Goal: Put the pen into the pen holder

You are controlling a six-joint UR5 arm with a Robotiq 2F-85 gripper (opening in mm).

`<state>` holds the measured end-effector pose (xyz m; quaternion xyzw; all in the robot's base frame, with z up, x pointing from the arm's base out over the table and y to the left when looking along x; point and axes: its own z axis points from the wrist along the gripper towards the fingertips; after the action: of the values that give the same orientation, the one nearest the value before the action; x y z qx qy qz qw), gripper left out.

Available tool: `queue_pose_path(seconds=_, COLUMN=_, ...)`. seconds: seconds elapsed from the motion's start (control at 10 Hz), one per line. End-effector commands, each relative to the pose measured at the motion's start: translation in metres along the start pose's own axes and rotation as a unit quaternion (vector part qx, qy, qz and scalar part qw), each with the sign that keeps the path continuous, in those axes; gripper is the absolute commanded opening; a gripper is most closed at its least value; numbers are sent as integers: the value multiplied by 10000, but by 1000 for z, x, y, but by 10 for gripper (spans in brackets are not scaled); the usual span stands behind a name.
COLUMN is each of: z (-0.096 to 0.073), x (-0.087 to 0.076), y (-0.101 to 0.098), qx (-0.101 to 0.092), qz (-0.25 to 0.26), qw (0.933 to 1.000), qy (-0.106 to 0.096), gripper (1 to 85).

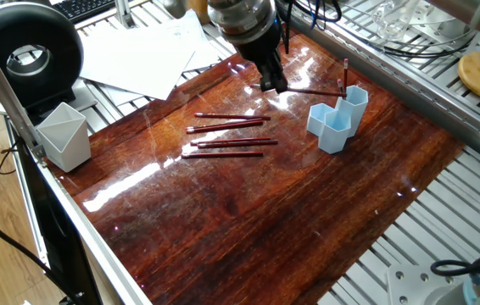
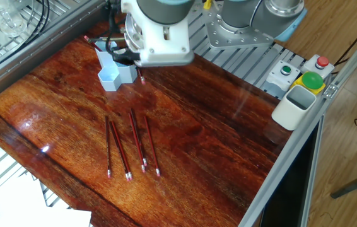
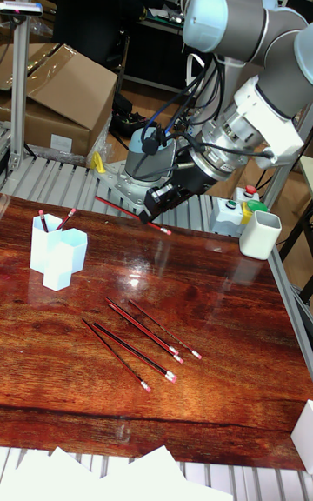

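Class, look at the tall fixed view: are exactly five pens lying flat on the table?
No, six pens lie flat; a seventh is held in the end effector.

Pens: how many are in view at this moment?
8 pens at least: six side by side on the table, one held level by the gripper near the pen holder, one standing in it. The tall view hints at a second there.

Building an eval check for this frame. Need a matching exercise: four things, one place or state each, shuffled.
1. pen in the gripper
2. pen holder
3. six loose pens
4. grey-white cup

A. lying flat on the table
B. held roughly level above the table
C. at the table's edge
D. has a pen standing in it

Pairs: 1-B, 2-D, 3-A, 4-C
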<state>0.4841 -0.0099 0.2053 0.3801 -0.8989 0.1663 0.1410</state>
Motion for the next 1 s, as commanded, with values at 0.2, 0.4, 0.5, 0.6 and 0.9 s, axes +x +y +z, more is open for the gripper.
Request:
queue_pose_path(seconds=0.2, z=-1, x=-22, y=-6, qx=103, qz=407, qw=9980, qy=-472, gripper=10)
queue_pose_path(seconds=0.4, z=-1, x=-11, y=14, qx=-280, qz=162, qw=9992, qy=-247, gripper=10)
queue_pose_path(seconds=0.5, z=-13, x=-3, y=16, qx=-340, qz=28, qw=9990, qy=-294, gripper=10)
queue_pose_path(seconds=0.6, z=-27, x=10, y=2, qx=-182, qz=-248, qw=9985, qy=-445, gripper=10)
queue_pose_path(seconds=0.9, z=-45, x=40, y=-32, qx=142, qz=-1077, qw=9891, qy=-989, gripper=10)
